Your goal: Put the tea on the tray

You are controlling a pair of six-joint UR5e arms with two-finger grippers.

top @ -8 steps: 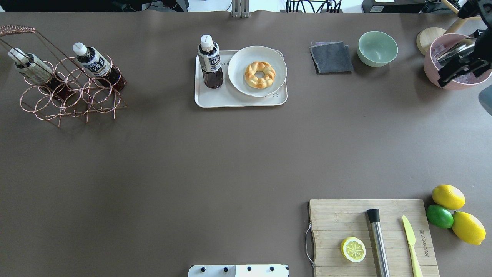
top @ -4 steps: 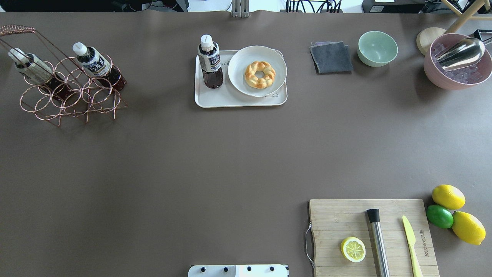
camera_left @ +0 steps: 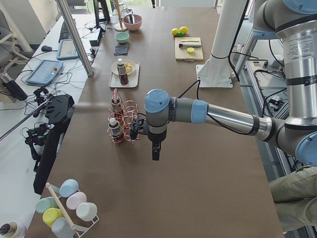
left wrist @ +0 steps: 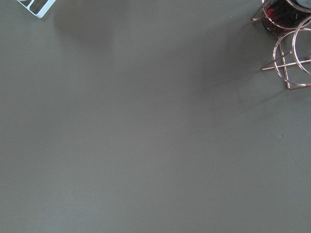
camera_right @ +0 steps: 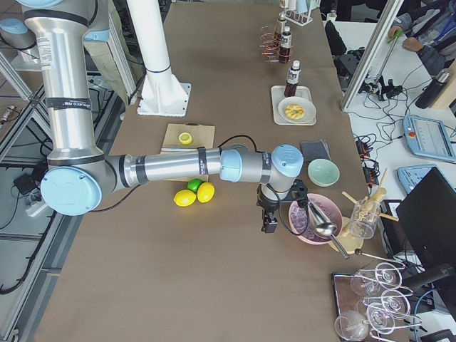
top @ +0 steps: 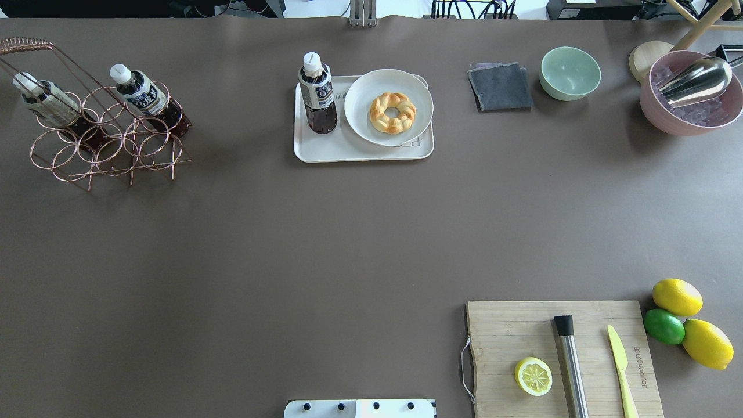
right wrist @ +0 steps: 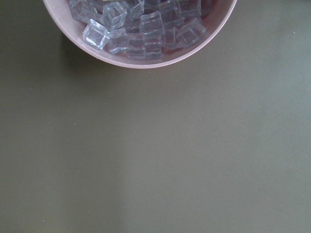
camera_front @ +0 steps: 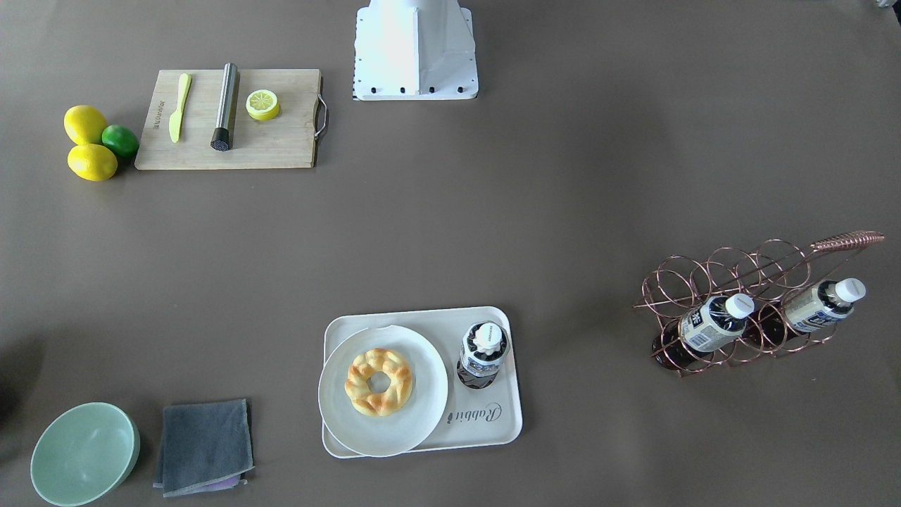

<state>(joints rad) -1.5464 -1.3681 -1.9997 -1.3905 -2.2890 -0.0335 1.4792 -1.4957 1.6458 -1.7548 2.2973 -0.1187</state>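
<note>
One tea bottle (top: 317, 96) stands upright on the left part of the white tray (top: 348, 152), beside a round plate. It also shows in the front view (camera_front: 483, 352), on the tray (camera_front: 486, 426). Two like bottles (top: 142, 93) (top: 46, 104) lie tilted in a copper wire rack (top: 104, 145). My left gripper (camera_left: 155, 151) hangs over bare table beside the rack and shows only in the left side view; I cannot tell if it is open. My right gripper (camera_right: 269, 221) hangs beside the pink bowl and shows only in the right side view; I cannot tell its state.
A plate (top: 371, 125) with a braided pastry (top: 393, 112) fills the tray's right. A grey cloth (top: 500, 87), a green bowl (top: 570, 72) and a pink bowl of ice (top: 667, 119) stand at the back right. A cutting board (top: 522, 325) and citrus (top: 676, 296) lie front right.
The right gripper, seen over the pink bowl at the overhead view's top right a second ago, has moved out of that view. The bottles and the tray have not moved.
</note>
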